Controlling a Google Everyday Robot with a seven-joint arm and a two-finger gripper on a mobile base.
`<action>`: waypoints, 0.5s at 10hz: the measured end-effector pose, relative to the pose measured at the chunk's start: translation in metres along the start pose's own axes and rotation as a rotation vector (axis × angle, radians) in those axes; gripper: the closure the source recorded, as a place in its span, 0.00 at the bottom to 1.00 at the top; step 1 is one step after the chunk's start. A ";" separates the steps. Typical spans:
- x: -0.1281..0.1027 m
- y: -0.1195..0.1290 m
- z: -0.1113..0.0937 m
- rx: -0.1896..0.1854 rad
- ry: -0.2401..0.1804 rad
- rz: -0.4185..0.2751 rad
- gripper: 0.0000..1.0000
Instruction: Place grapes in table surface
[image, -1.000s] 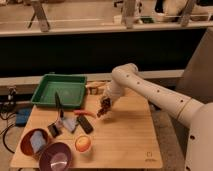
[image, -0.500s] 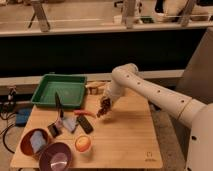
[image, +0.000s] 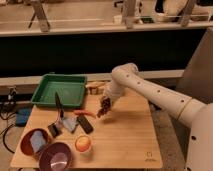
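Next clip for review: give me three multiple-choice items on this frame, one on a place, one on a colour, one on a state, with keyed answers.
1. Where is the gripper?
A. Over the wooden table, right of the tray
B. Inside the tray
C. Above the purple bowl

2. What colour is the tray?
A. Red
B. Green
C. White

3. What state are the grapes in?
A. Lying in the tray
B. Resting in a bowl
C. At the gripper, just above the table surface

Answers: 1 A, the arm ends over bare wood beside the tray. 2 B, its rim and floor are green. 3 C, the dark cluster hangs at the gripper tip over the wood.
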 end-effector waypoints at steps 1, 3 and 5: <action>0.000 0.000 -0.001 -0.002 -0.002 -0.007 0.34; -0.001 -0.001 -0.003 -0.007 -0.005 -0.018 0.20; -0.002 0.000 -0.005 -0.014 -0.007 -0.022 0.20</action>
